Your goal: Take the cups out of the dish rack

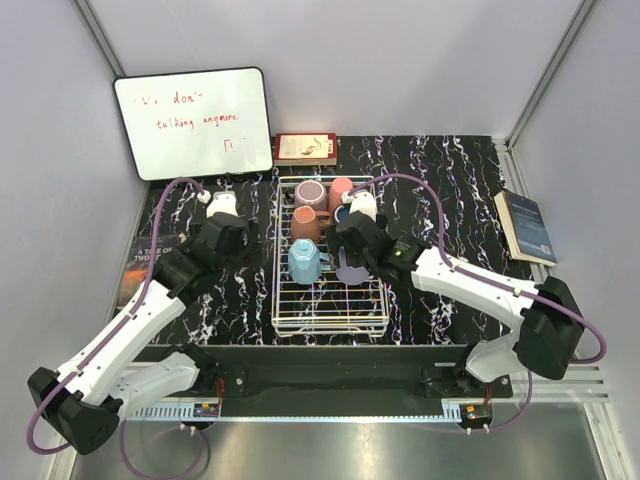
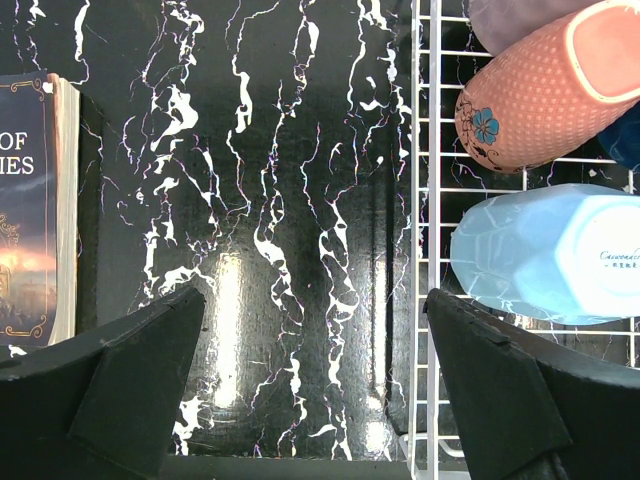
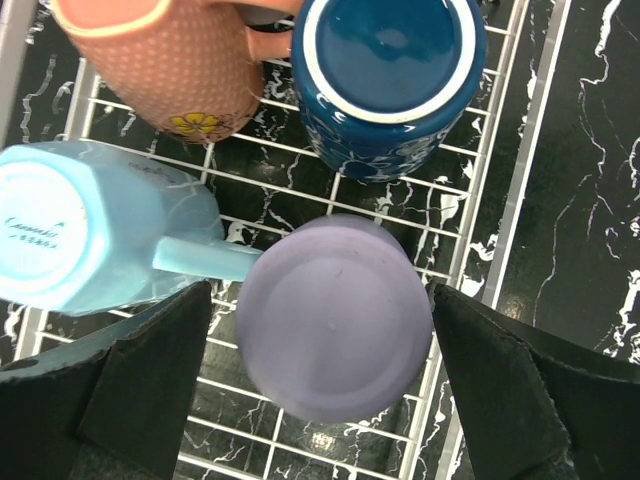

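The white wire dish rack (image 1: pixel 330 300) stands mid-table and holds six cups: mauve (image 1: pixel 309 192), salmon pink (image 1: pixel 341 188), terracotta orange (image 1: pixel 305 223), dark blue (image 1: pixel 343 213), light blue (image 1: pixel 304 261) and lavender (image 1: pixel 352 274). My right gripper (image 1: pixel 353 258) is open above the upturned lavender cup (image 3: pixel 335 315), with one finger on each side of it (image 3: pixel 315 295). The light blue mug (image 3: pixel 85 230), the dark blue cup (image 3: pixel 390 70) and the terracotta cup (image 3: pixel 170 60) lie just beyond it. My left gripper (image 1: pixel 228 243) is open and empty (image 2: pixel 315 300) over the table left of the rack (image 2: pixel 425 200).
A whiteboard (image 1: pixel 193 122) leans at the back left. A book (image 1: pixel 306 149) lies behind the rack, another (image 1: pixel 526 226) at the right edge, and a third (image 1: pixel 150 265) left of my left arm, also in the left wrist view (image 2: pixel 30 210).
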{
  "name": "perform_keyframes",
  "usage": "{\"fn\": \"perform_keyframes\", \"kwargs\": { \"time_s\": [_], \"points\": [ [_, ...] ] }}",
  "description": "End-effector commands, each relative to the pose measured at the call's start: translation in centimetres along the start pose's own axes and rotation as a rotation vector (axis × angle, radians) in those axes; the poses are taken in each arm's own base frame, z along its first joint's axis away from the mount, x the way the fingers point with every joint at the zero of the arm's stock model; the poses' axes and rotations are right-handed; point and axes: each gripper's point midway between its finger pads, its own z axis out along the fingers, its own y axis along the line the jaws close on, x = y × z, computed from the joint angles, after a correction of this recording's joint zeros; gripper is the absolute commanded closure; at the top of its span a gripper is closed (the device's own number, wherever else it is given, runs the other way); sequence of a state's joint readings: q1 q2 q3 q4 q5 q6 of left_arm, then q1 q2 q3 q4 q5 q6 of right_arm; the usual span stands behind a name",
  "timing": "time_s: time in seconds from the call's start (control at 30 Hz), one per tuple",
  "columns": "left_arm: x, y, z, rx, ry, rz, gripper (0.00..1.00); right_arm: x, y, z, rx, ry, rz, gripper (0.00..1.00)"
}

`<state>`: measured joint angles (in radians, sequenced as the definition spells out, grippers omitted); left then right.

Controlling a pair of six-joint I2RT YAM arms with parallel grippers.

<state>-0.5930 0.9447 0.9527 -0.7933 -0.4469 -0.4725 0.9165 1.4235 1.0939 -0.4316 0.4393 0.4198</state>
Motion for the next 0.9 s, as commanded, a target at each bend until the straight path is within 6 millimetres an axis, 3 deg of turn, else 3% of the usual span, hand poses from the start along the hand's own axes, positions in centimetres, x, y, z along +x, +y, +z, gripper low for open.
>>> {"fn": "perform_keyframes", "kwargs": {
  "time_s": [0.0, 0.07, 0.13, 0.17, 0.33, 0.43, 0.47, 0.53, 0.67, 0.87],
  "points": [
    [0.0, -0.6, 0.2, 0.022, -0.005, -0.013, 0.01, -1.8, 0.4, 0.2, 0.022, -0.050, 0.023, 0.00],
    [0.0, -0.6, 0.2, 0.023, -0.005, -0.013, 0.01, -1.5, 0.2, 0.5, 0.037, -0.043, 0.018, 0.03],
    [0.0, -0.7, 0.1, 0.028, -0.004, -0.015, 0.01, -1.5, 0.2, 0.5, 0.040, -0.043, 0.020, 0.12],
    [0.0, -0.6, 0.1, 0.027, -0.005, -0.017, 0.01, -1.5, 0.1, 0.5, 0.043, -0.044, 0.023, 0.22],
    [0.2, -0.7, 0.2, 0.025, 0.002, -0.014, 0.01, -1.8, 0.1, 0.1, 0.038, -0.054, 0.023, 0.44],
    [0.1, -0.7, 0.3, 0.025, -0.001, -0.018, 0.01, -2.0, 0.1, -0.1, 0.035, -0.060, 0.029, 0.72],
    [0.1, -0.7, 0.2, 0.025, 0.001, -0.017, 0.01, -2.0, 0.1, -0.1, 0.033, -0.060, 0.028, 0.89],
    [0.0, -0.7, 0.2, 0.025, -0.002, -0.016, 0.01, -2.3, 0.1, -0.4, 0.028, -0.067, 0.034, 1.00],
    [-0.1, -0.7, 0.1, 0.025, -0.006, -0.016, 0.01, -3.2, 0.3, -1.1, 0.006, -0.087, 0.035, 1.00],
    [-0.7, -0.6, -0.1, 0.021, -0.022, -0.022, 0.01, -7.2, 0.5, -4.3, -0.033, -0.180, 0.046, 1.00]
  ]
}}
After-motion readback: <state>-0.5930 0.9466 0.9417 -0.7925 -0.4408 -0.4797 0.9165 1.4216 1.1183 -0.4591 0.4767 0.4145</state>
